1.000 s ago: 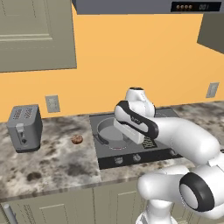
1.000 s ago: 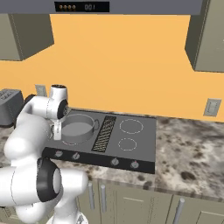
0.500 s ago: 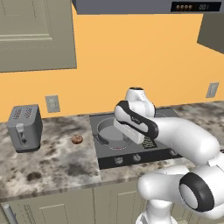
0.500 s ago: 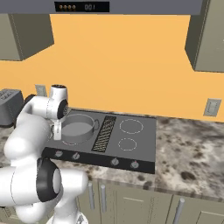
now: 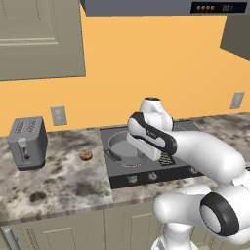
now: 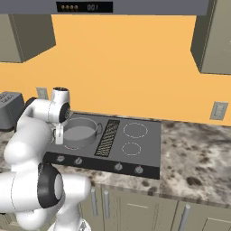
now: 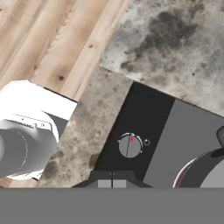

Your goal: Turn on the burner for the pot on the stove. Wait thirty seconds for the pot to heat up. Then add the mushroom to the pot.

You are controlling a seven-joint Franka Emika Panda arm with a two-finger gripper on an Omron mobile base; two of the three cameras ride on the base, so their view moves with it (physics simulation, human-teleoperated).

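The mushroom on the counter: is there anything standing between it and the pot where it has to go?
Nothing visible does. The mushroom lies on the bare counter left of the stove, and the pot sits on the stove's near-left zone. Between them is open counter and the stove's flat edge. The toaster stands farther left, out of the path.

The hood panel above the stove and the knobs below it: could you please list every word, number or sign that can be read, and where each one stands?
"001": whitish digits on the range hood display, beside four small orange dots.
Small ring symbol: on the stove beside the knob; too small to read.
Red dot: a mark on that knob, no text.
Toaster, wall outlets: no legible text.
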